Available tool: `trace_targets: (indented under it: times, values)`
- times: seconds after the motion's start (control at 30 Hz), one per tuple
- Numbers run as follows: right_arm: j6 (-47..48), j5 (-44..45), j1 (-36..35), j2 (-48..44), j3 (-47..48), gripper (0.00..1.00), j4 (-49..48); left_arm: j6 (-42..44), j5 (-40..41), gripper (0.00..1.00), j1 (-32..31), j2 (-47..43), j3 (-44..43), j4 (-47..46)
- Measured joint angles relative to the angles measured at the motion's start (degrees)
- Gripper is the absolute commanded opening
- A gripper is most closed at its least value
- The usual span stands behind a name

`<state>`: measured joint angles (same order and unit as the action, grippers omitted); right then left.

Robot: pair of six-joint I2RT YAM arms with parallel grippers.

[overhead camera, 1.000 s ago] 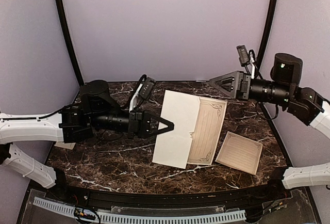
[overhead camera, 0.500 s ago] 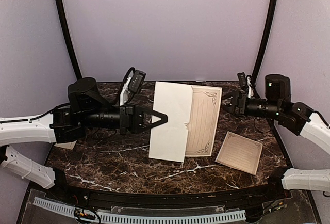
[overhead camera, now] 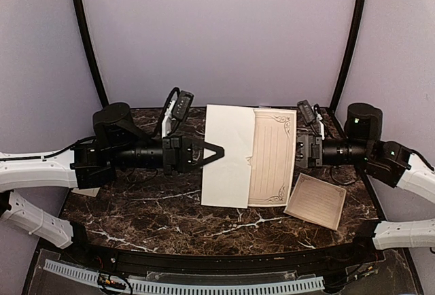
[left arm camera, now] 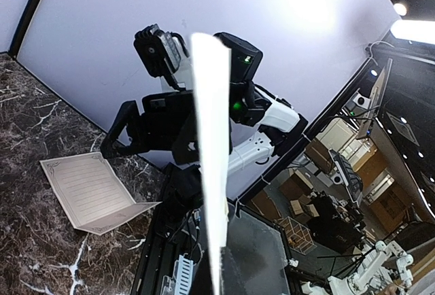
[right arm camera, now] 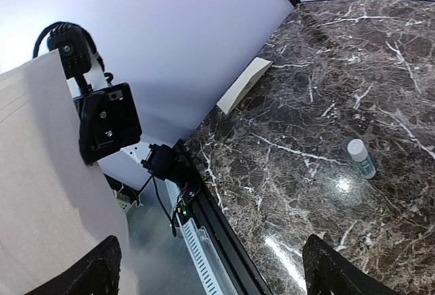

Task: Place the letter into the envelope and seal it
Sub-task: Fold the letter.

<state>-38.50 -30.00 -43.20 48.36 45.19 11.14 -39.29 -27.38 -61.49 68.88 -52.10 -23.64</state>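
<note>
Cream envelope [overhead camera: 228,155] held over marble table [overhead camera: 170,206], edge clamped in left gripper [overhead camera: 219,152]; bordered sheet [overhead camera: 272,155] seemingly tucked into it; right gripper [overhead camera: 299,152] splayed wide at sheet's edge; print too small to read.

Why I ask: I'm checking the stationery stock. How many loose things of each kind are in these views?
Plain envelope: 1
Bordered sheets: 2
Cream paper piece by the wall: 1
White-capped bottle: 1
Total: 5
</note>
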Motion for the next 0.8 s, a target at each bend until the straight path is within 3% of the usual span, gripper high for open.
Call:
trace_targets:
  times: [0.57,0.8]
  values:
    - [-0.72,-4.7,-4.94,1.03,-0.09,0.91,-8.92,0.02,4.76,0.0,0.0,0.11,0.24,1.27]
    - [-1.62,-4.57,-7.43,3.04,-0.11,0.82,-12.87,0.02,3.93,0.0,0.0,1.09,0.24,1.25]
